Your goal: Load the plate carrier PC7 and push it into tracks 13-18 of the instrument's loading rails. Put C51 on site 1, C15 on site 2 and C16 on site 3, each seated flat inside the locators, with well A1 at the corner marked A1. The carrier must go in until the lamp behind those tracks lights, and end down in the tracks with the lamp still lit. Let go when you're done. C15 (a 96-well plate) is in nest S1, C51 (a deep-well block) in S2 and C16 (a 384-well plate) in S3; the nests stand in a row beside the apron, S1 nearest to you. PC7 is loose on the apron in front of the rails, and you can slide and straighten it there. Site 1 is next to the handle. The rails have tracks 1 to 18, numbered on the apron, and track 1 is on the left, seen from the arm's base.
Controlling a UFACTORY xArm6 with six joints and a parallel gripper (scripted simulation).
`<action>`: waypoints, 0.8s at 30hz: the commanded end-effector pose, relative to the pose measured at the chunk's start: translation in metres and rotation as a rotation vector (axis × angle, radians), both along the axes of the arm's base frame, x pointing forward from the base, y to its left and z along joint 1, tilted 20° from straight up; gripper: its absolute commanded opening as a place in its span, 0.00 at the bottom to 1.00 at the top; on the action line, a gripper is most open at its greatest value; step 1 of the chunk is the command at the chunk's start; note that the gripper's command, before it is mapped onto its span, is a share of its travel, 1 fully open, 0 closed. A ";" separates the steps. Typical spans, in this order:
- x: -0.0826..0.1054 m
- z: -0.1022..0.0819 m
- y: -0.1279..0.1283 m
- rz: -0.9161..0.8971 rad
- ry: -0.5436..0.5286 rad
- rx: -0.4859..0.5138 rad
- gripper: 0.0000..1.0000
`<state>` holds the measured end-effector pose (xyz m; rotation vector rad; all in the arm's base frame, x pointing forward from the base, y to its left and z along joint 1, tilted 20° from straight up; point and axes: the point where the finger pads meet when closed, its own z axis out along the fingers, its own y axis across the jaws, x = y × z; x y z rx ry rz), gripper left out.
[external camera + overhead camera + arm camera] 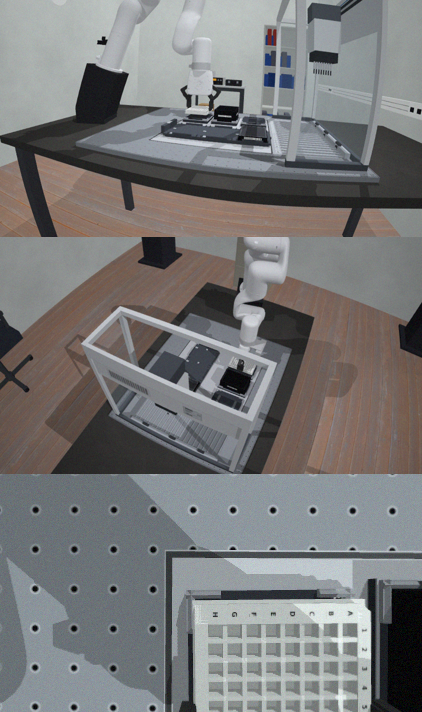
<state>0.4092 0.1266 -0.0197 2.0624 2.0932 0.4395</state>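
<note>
My gripper (199, 107) is shut on C15, the white 96-well plate (197, 110), gripping its two sides from above. It holds the plate level, a little above nest S1 (197, 118). The wrist view shows the plate's lettered end (282, 659) over the nest's dark frame (172, 624). From above, the plate is at the far end of the nest row. C51, the black deep-well block (226, 112), stands in S2 right beside it. C16, a dark flat plate (253, 120), lies in S3. The carrier PC7 (212, 131) (200, 362) lies on the apron, slightly skewed.
The white instrument frame (176, 378) spans the deck, with one post (295, 88) standing between the apron and the ribbed loading rails (310, 141). A pipetting head (322, 35) hangs above the rails. The perforated deck plate (75, 549) lies around the nests.
</note>
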 end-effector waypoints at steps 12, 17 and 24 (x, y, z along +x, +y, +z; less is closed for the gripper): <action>-0.005 0.018 -0.001 0.000 -0.003 0.001 0.00; -0.008 0.026 -0.002 0.000 -0.003 0.001 0.00; -0.012 0.037 -0.003 0.000 -0.003 0.001 0.00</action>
